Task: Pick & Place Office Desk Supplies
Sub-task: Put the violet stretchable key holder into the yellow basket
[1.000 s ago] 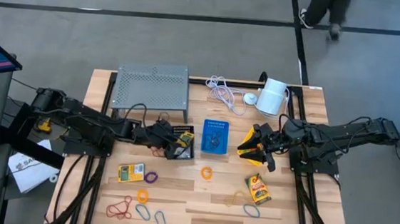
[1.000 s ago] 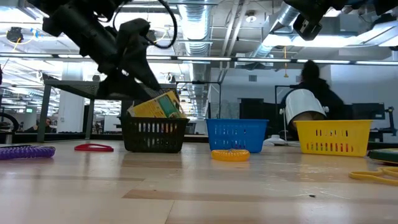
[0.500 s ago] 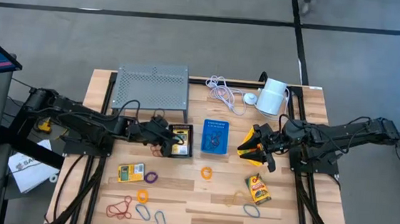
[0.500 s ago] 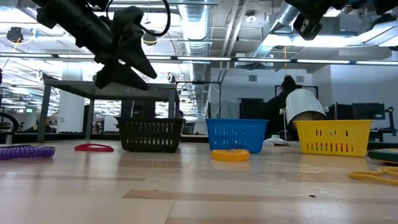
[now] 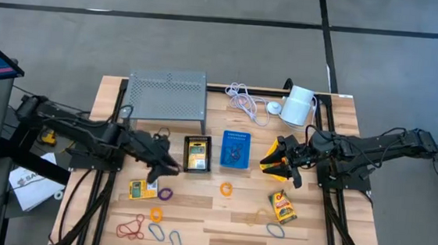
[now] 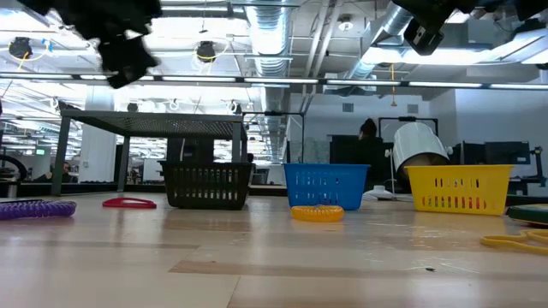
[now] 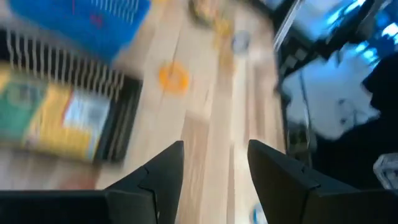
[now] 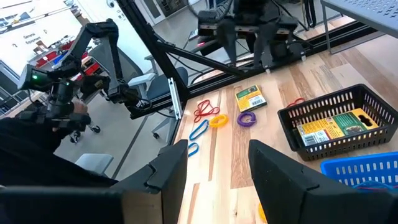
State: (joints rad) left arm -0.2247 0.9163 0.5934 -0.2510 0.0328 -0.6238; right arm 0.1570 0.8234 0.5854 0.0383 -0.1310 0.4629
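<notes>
1. The left pincer (image 5: pixel 170 168) hung over the counter (image 5: pixel 219 216) between the black bin (image 5: pixel 197 154) and a yellow card packet (image 5: pixel 142 188); its fingers (image 7: pixel 163 177) stood apart with nothing between them.
2. In the left wrist view everything was smeared — the black bin, the packet inside it and an orange loop (image 7: pixel 173 77) showed only as soft shapes.
3. A second yellow card packet (image 5: pixel 197 154) lay flat inside the black bin, and in the low view the bin's wall (image 6: pixel 210 186) hid it.
4. The right pincer (image 5: pixel 281 160) hovered over the yellow bin (image 5: pixel 276 160) and covered most of it from above; its fingers (image 8: pixel 166 171) were parted and empty.
5. The blue bin (image 5: pixel 235 150) stood between the black and yellow bins; what lay in it was too small to make out.
6. A third packet (image 5: pixel 282 206) lay near the counter's right side, with a purple loop (image 5: pixel 166 193) just beside the first packet.
7. Red, orange and blue loops (image 5: pixel 148 226) were bunched near the front left corner — which ones touched could not be told.
8. In the low view both arms were cut off at the top edge.
</notes>
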